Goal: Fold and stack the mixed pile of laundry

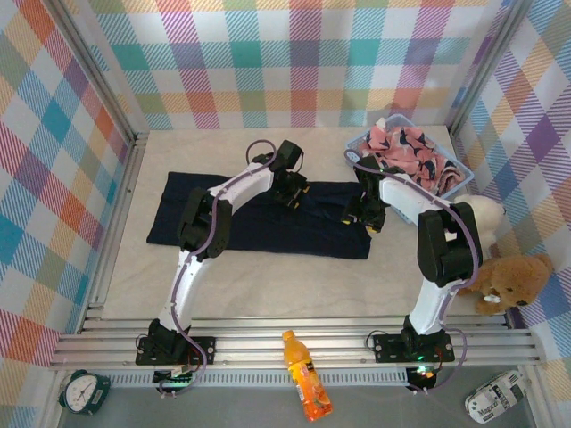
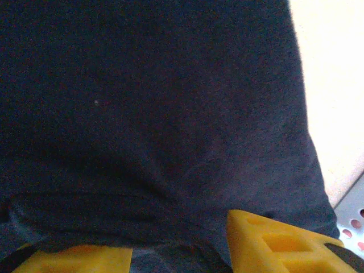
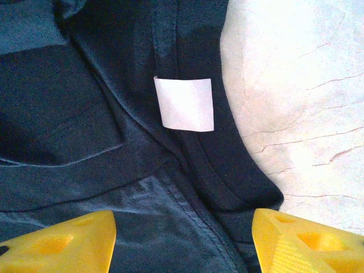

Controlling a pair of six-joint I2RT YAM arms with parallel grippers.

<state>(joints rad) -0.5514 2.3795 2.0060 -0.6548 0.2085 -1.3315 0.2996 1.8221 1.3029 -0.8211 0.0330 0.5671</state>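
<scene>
Left pincer (image 2: 176,256) and right pincer (image 3: 182,242) part open, empty, over navy trousers (image 1: 299,234), pink garment (image 1: 406,152) in basket (image 1: 464,181)

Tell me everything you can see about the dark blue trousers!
The trousers are plain dark navy soft cloth, lying flat across the pale table. A white label sits by a stitched seam at one end. The left gripper and the right gripper, its jaws open, are low over the cloth.
</scene>
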